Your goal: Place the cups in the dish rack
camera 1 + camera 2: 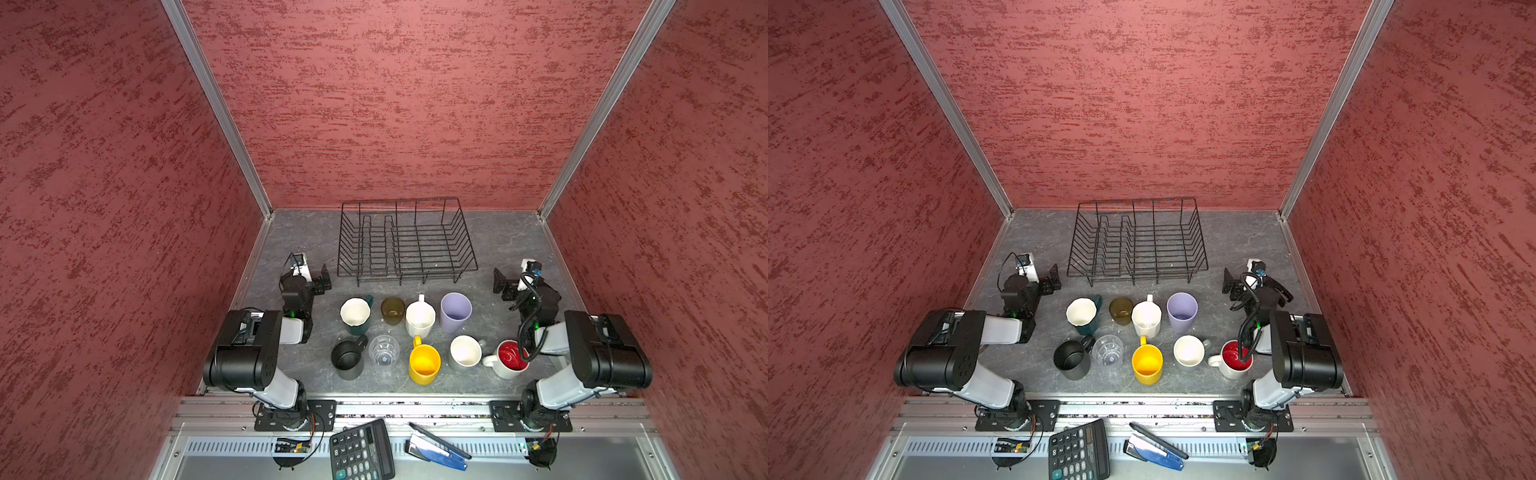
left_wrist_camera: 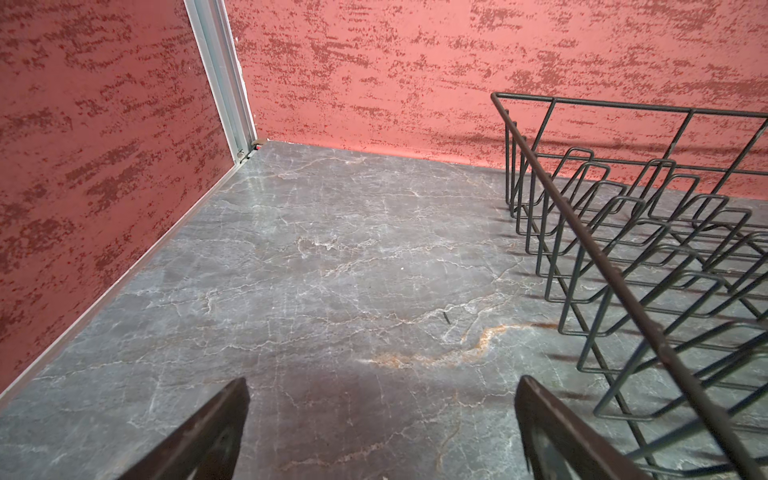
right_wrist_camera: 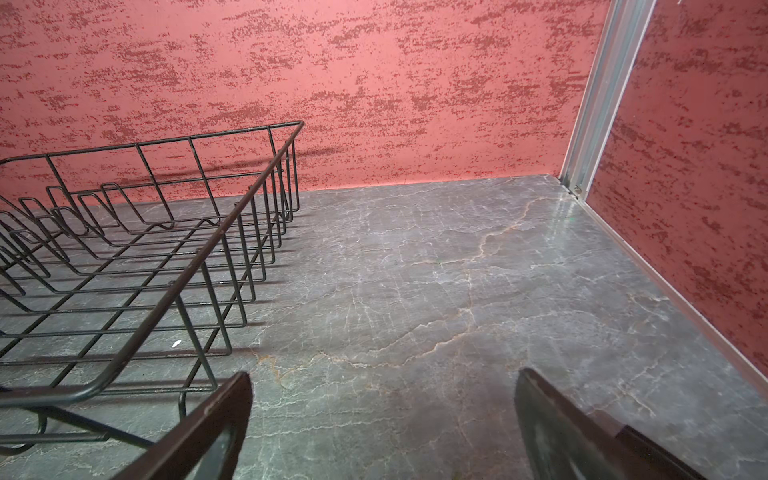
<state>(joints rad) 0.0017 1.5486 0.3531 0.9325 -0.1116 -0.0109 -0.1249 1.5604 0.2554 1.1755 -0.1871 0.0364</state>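
1. Sitting square at the back of the desk (image 1: 509, 243), the dish rack (image 1: 407, 272) ran its long axis side to side across both top views. Its open top faced up and its plate-slot loops stood in the left half.
2. Nine cups stood upright, mouths up, in two rows just in front of it. Behind were the teal mug (image 1: 355, 318), olive-brown glass (image 1: 392, 310), white mug (image 1: 419, 319) and lavender tumbler (image 1: 456, 312). In front were the black mug (image 1: 348, 358), clear glass (image 1: 383, 351), yellow mug (image 1: 424, 364), grey mug (image 1: 465, 353) and red-lined mug (image 1: 510, 358).
3. White and yellow handles pointed at the rack, and teal and black pointed back-right. The grey handle pointed right, the red-lined one left.
4. The left jaws gaped wide, gripping nothing, just off the rack's front left corner and well apart from the cups.
5. The right jaws were equally wide and empty, just off the front right corner.
6. The right arm's cable (image 1: 520, 338) crossed the red-lined mug's rim. The clear glass looked faint against the desk, and both wrist views cut the rack off at the frame edge.
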